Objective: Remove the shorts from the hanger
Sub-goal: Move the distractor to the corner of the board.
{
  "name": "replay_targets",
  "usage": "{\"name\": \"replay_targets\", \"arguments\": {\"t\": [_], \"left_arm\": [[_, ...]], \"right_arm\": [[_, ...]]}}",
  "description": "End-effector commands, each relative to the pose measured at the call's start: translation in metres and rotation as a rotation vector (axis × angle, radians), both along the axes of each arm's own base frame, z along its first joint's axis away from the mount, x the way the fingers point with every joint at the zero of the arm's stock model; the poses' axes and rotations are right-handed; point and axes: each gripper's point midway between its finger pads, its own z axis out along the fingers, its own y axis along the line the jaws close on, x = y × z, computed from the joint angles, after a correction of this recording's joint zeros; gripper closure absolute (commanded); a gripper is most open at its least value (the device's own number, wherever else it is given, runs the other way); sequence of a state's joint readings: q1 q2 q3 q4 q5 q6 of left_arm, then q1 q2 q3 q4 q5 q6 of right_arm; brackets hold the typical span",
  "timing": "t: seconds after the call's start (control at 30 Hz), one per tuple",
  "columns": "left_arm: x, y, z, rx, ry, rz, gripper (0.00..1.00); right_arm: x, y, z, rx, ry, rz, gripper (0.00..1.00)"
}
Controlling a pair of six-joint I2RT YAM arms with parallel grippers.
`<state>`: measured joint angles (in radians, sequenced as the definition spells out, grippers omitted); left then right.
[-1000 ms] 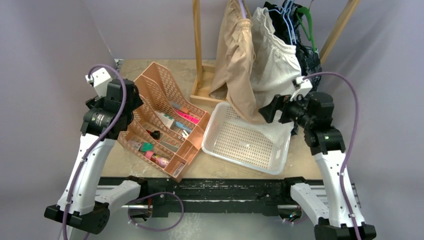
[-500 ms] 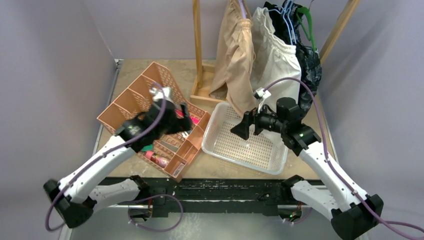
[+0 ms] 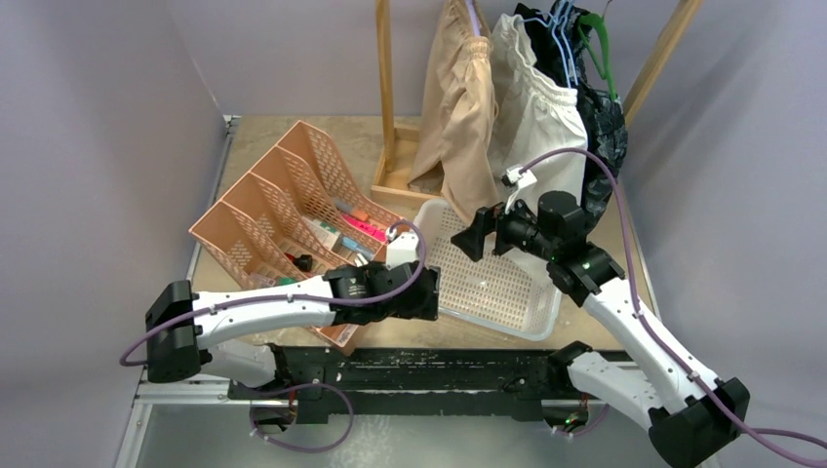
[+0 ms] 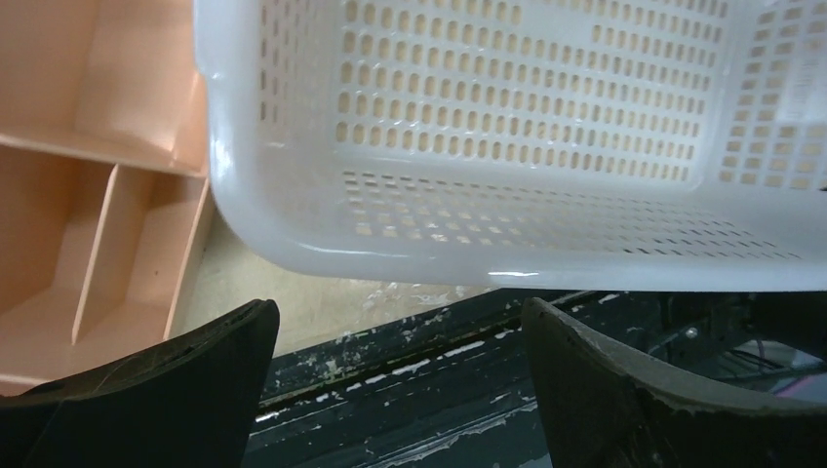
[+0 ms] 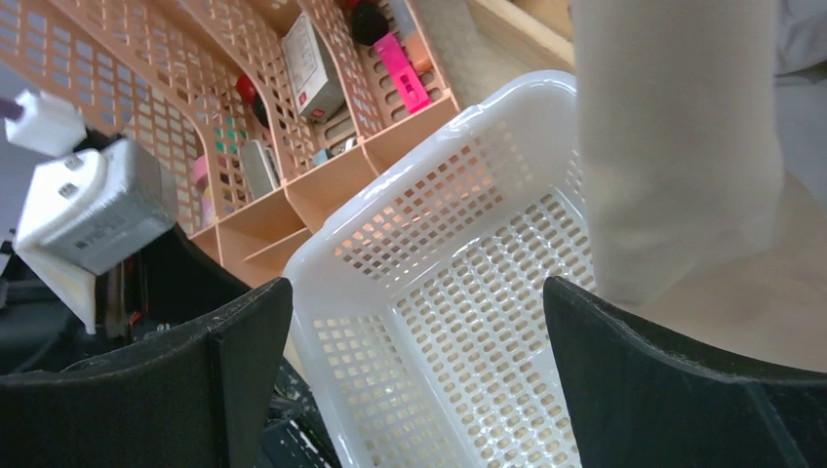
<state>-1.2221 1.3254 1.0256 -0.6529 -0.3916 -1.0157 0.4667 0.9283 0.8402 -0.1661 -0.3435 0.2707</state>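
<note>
Four pairs of shorts hang from hangers on a wooden rack at the back: tan shorts, white shorts, black shorts mostly hidden behind them, and dark blue patterned shorts. My right gripper is open and empty above the white basket, just right of the tan shorts' lower hem, not touching it. In the right wrist view the tan leg hangs ahead at upper right. My left gripper is open and empty, low at the basket's near left corner.
A pink mesh organizer with several small items stands left of the basket; its compartments show in the left wrist view. The rack's wooden post and base stand behind the basket. The table's black front rail lies under my left gripper.
My left arm has swung from the far left, over the organizer, down to the basket's near left corner. My right gripper has moved left over the basket and a little toward the tan shorts.
</note>
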Motion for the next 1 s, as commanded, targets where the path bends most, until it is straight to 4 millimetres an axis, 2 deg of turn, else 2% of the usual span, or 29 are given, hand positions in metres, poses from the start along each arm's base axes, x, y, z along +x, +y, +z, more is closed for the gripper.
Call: {"name": "replay_targets", "arguments": {"t": [0.0, 0.07, 0.27, 0.43, 0.57, 0.77, 0.87, 0.97], "left_arm": [[0.001, 0.019, -0.009, -0.005, -0.007, 0.164, 0.05], [-0.004, 0.036, -0.017, -0.007, 0.012, 0.223, 0.05], [-0.018, 0.068, -0.031, -0.074, 0.058, 0.309, 0.04], [-0.011, 0.096, -0.043, 0.019, 0.004, 0.378, 0.05], [0.006, 0.124, -0.039, 0.128, -0.084, 0.509, 0.04], [0.046, 0.154, -0.036, 0.078, -0.086, 0.643, 0.03], [0.071, 0.17, -0.023, 0.091, -0.139, 0.68, 0.01], [0.09, 0.183, -0.025, 0.131, -0.103, 0.706, 0.01]], "right_arm": [[0.011, -0.01, 0.013, 0.03, -0.051, -0.111, 0.0], [0.012, -0.013, 0.012, 0.032, -0.048, -0.133, 0.0], [0.019, -0.015, 0.006, 0.026, -0.036, -0.173, 0.01], [0.025, -0.009, 0.004, 0.032, -0.017, -0.16, 0.0], [0.024, 0.002, 0.003, 0.039, 0.002, -0.099, 0.0], [0.015, 0.021, 0.007, 0.088, 0.016, 0.019, 0.01], [0.012, 0.023, 0.008, 0.095, 0.022, 0.032, 0.01], [0.011, 0.021, 0.006, 0.089, 0.027, 0.026, 0.0]]}}
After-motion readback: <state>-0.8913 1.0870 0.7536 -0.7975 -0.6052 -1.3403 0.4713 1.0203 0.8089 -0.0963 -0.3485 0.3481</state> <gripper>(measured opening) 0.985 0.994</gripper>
